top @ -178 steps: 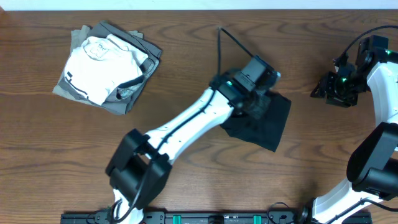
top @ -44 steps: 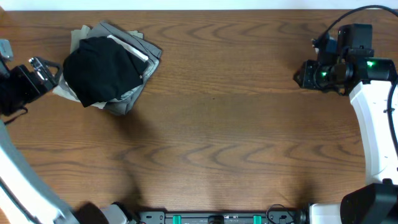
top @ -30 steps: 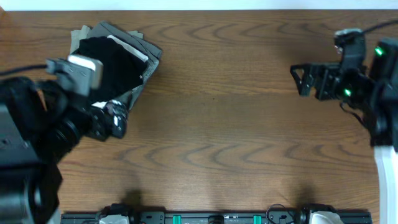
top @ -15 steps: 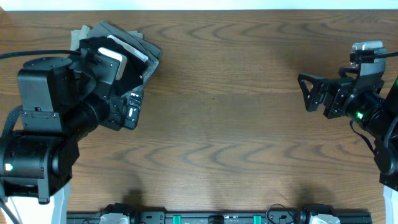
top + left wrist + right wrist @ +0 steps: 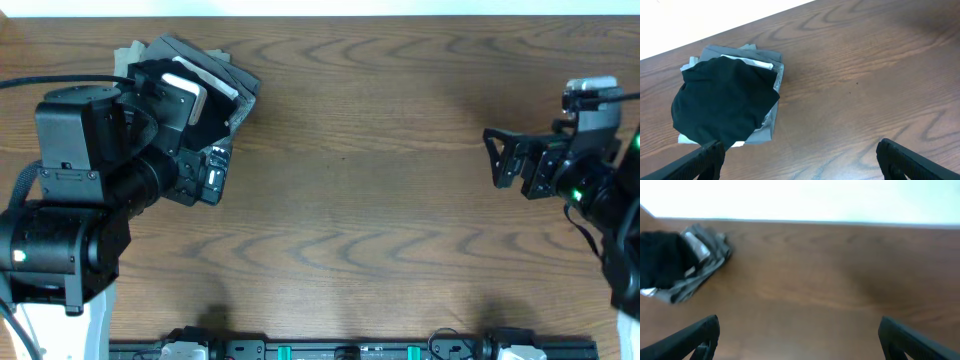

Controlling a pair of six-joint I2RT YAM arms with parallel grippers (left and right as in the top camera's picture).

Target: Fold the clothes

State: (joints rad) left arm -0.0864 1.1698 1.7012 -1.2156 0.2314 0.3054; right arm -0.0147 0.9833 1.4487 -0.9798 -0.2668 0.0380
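Overhead, left arm (image 5: 90, 200) hides much of black shirt (image 5: 722, 107); left end effector (image 5: 800, 157), right end effector (image 5: 799, 325) spread wide, empty.

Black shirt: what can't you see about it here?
Left wrist: the black shirt is bundled, its logo and collar hidden; it covers most of the white garment and grey garments.
Overhead: the left arm hides most of it.
Right wrist: blurred, cut by the left edge.

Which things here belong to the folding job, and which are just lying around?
Job in hand:
- black shirt, on top of the pile

Also part of the job:
- white garment, under the shirt
- grey garments, bottom of the pile
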